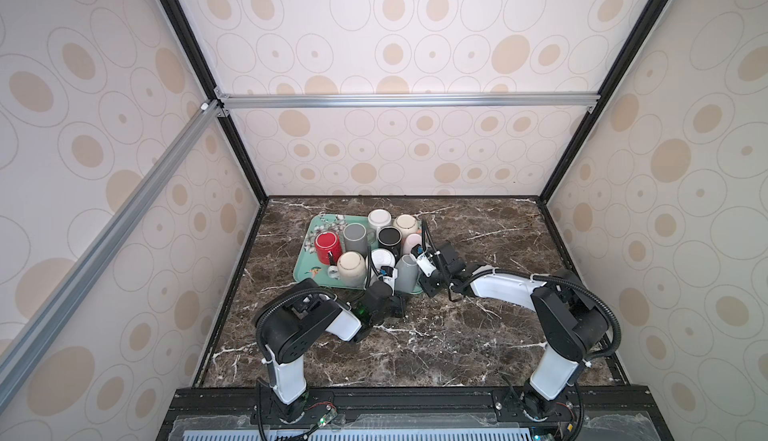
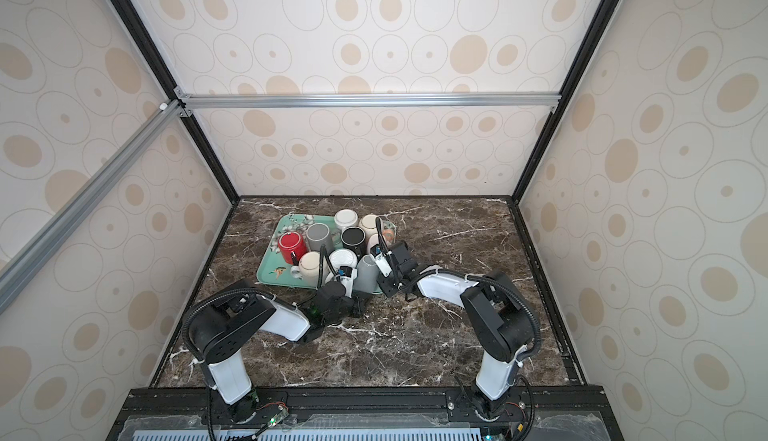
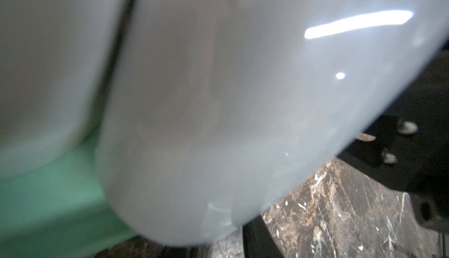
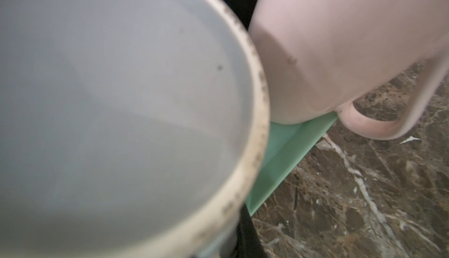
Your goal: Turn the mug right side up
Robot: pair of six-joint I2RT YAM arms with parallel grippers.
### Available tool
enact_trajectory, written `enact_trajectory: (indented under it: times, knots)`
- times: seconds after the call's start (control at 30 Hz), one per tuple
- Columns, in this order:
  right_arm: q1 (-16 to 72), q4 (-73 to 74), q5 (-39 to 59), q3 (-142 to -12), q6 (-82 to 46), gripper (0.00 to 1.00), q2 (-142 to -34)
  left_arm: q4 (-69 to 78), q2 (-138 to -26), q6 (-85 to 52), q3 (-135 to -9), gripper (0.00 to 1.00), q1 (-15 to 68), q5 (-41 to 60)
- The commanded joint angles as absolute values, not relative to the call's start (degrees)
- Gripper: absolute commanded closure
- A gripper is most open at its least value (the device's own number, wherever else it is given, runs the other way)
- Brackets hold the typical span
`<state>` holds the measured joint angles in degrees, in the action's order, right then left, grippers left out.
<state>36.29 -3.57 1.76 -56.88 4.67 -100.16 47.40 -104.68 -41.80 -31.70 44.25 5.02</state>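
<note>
A light grey mug point(image 1: 406, 272) point(image 2: 368, 272) stands base up at the front right corner of the green tray point(image 1: 305, 268) point(image 2: 270, 266), between both grippers. My left gripper point(image 1: 395, 293) point(image 2: 358, 297) is against its near left side. The mug's wall point(image 3: 218, 98) fills the left wrist view and hides the jaws except one dark finger point(image 3: 257, 239). My right gripper point(image 1: 424, 283) point(image 2: 384, 283) is at the mug's right side. In the right wrist view the mug's ringed base point(image 4: 121, 98) faces the camera, with one dark finger point(image 4: 245, 242) tight against the mug.
Several more mugs stand upside down on the tray, among them a red one point(image 1: 327, 247), a black one point(image 1: 389, 238) and a pink one point(image 1: 412, 241) point(image 4: 340, 50) just behind the grey mug. Brown marble tabletop point(image 1: 478, 335) stretches in front and to the right.
</note>
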Motion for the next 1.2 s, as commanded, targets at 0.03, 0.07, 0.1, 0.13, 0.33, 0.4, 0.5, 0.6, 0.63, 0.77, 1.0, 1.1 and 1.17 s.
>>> enact_trajectory:
  times: [0.03,0.07,0.1,0.13,0.33,0.4,0.5,0.6,0.63,0.77,1.0,1.1,1.17]
  knots:
    - [36.6,0.0,0.5,-57.2,5.9,1.00,-98.9,49.7,-106.9,-39.9,-35.2,0.73,44.2,2.3]
    - [36.6,0.5,0.0,-57.1,5.7,1.00,-98.6,49.7,-107.2,-39.7,-35.6,0.73,44.3,2.4]
    - [36.5,0.8,-0.7,-57.0,5.2,1.00,-98.4,49.7,-107.4,-39.6,-35.9,0.73,44.2,2.4]
    - [36.6,1.3,-1.5,-56.9,4.7,1.00,-98.1,49.7,-107.5,-39.5,-36.1,0.72,44.2,2.4]
    - [36.6,5.3,-5.5,-54.8,1.9,1.00,-95.8,50.4,-105.3,-39.5,-34.8,0.65,44.3,3.2]
    - [36.6,6.5,-6.2,-53.9,1.3,1.00,-94.8,50.7,-103.7,-39.3,-33.8,0.63,44.2,3.6]
    - [36.6,7.7,-7.2,-52.9,0.3,1.00,-93.3,51.2,-100.9,-39.2,-31.8,0.61,44.3,3.8]
    - [36.5,8.4,-7.7,-52.2,-0.5,1.00,-91.8,51.5,-98.0,-38.5,-30.1,0.59,44.3,4.2]
    - [36.6,8.7,-7.9,-51.9,-0.7,1.00,-91.3,51.4,-96.9,-38.0,-29.7,0.59,44.2,4.2]
    - [36.6,9.3,-8.2,-51.3,-2.3,1.00,-89.5,50.0,-93.1,-36.0,-28.7,0.58,44.3,3.7]
    - [36.6,11.4,-7.8,-50.2,-6.9,1.00,-86.2,46.5,-86.7,-33.0,-28.5,0.55,44.2,3.1]
    - [36.6,11.7,-7.1,-50.8,-9.4,1.00,-84.8,45.2,-84.1,-32.3,-28.4,0.54,44.2,2.7]
    - [36.6,11.7,-6.9,-51.6,-11.5,1.00,-84.1,44.5,-82.1,-31.9,-28.3,0.52,44.3,2.6]
